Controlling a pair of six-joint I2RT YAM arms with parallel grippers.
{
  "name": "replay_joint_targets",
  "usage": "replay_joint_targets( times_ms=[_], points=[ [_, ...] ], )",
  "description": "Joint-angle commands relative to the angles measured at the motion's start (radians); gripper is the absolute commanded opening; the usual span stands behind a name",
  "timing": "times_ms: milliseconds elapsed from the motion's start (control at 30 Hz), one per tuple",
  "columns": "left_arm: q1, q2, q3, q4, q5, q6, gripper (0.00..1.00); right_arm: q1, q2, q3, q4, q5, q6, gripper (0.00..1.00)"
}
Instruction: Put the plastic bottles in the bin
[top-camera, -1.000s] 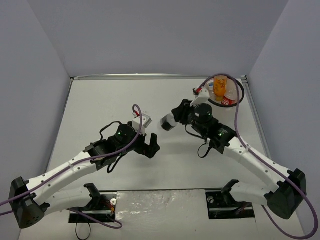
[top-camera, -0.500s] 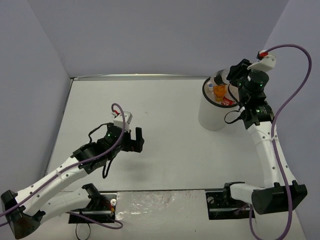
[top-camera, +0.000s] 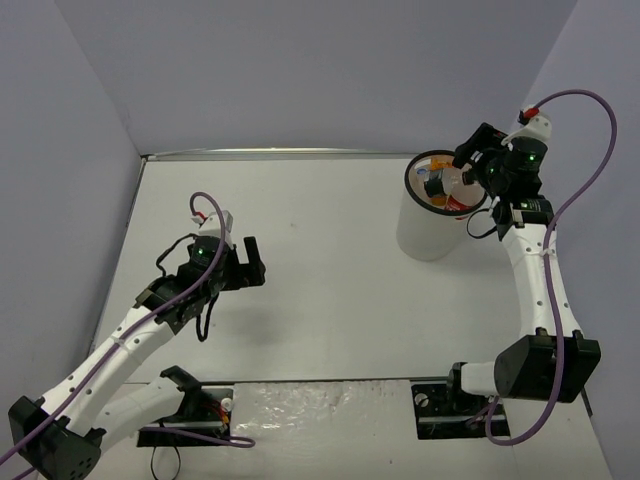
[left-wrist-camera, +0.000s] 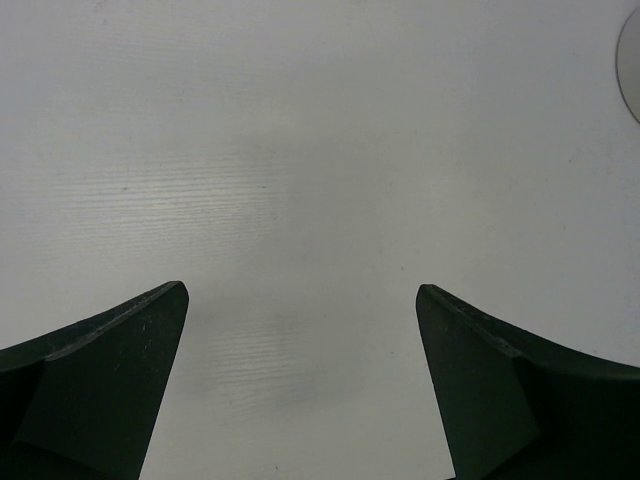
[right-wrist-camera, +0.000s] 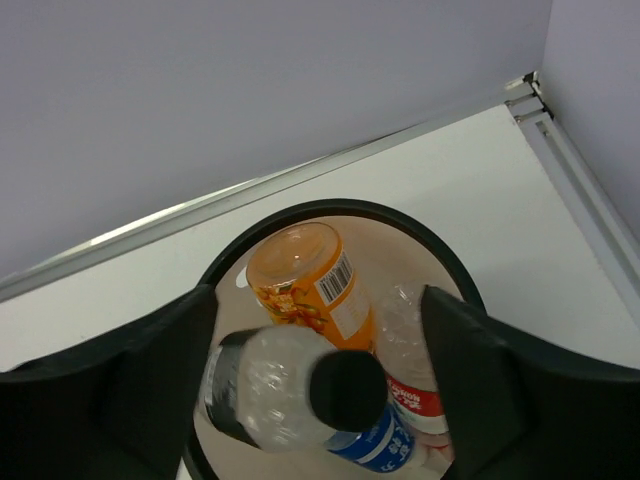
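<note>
From above, the white desk (top-camera: 330, 250), between grey walls (top-camera: 300, 70), carries the bin (top-camera: 428, 232) at far right, with the right gripper (top-camera: 466, 168) over its mouth. At the left wrist, the left gripper (left-wrist-camera: 300, 300) holds its jaws wide apart above the desk. At the right wrist, the jaws stand apart around the black-capped bottle (right-wrist-camera: 285, 395), above the orange bottle (right-wrist-camera: 300, 275) and red-labelled bottle (right-wrist-camera: 415, 395) in the bin.

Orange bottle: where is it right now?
In the right wrist view the orange bottle lies inside the white bin, near its far wall, with the red-labelled bottle beside it; the bin stands at the far right corner of the table.
</note>
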Motion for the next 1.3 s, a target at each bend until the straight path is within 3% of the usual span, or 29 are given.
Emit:
replay_joint_targets(
  times_ms=[0,200,367,567,833,1267],
  points=[
    [0.010,-0.003,0.036,0.012,0.009,-0.022,0.97,-0.019,-0.042,0.023,0.039,-0.044,0.000,1.00],
    [0.011,-0.017,0.063,-0.013,-0.008,-0.031,0.97,-0.022,-0.121,0.039,0.021,-0.013,-0.013,1.00],
    [0.011,-0.019,0.123,-0.112,-0.067,-0.056,0.97,-0.022,-0.249,-0.024,-0.061,0.118,-0.011,1.00],
    [0.014,-0.052,0.154,-0.239,-0.162,-0.121,0.97,-0.022,-0.476,-0.196,-0.139,0.215,0.025,1.00],
    [0.014,-0.139,0.114,-0.300,-0.208,-0.157,0.97,-0.022,-0.722,-0.530,-0.182,0.224,0.104,1.00],
    [0.012,-0.174,0.107,-0.345,-0.238,-0.175,0.97,-0.023,-0.830,-0.635,-0.198,0.303,0.140,1.00]
  ],
)
